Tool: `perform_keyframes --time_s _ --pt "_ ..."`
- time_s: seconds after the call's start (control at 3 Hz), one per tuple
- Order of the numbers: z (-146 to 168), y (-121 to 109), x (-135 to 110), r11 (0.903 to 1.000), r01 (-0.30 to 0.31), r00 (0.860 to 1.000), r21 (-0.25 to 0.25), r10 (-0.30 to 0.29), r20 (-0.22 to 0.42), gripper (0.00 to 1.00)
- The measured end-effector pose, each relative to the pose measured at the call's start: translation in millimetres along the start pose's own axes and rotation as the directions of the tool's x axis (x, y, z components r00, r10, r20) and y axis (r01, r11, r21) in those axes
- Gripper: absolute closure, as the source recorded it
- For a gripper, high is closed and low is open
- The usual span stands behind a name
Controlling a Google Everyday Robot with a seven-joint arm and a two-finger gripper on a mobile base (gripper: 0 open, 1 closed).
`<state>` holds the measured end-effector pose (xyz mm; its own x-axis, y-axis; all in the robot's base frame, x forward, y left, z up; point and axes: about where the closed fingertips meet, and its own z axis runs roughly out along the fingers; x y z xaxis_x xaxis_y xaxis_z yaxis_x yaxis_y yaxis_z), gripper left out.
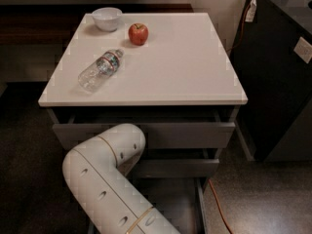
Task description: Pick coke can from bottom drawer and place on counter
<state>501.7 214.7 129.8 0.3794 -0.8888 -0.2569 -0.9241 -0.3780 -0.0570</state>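
this looks like an office or lab test space, not a home. a grey drawer cabinet (pixel 185 134) with a white counter (pixel 185 67) stands on a speckled hard floor (pixel 263 199), just beside a tall black equipment cabinet (pixel 278 96) bearing a small white label (pixel 303 49). an orange cable (pixel 219 212) trails loose over the floor. only 3 things lie on the counter: a bowl (pixel 107 18), an apple (pixel 138 33) and a water bottle (pixel 100 70). a white robot arm (pixel 105 179) bends in front of the drawers; its gripper is hidden behind that bend.
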Motion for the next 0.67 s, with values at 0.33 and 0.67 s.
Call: perform_keyframes --time_s 0.33,0.67 --pt "2.2 0.2 3.4 1.0 -0.005 1.0 -0.008 0.005 -0.009 0.48" --pt "1.7 0.8 8.3 0.9998 -0.017 1.0 -0.01 0.017 -0.012 0.71"
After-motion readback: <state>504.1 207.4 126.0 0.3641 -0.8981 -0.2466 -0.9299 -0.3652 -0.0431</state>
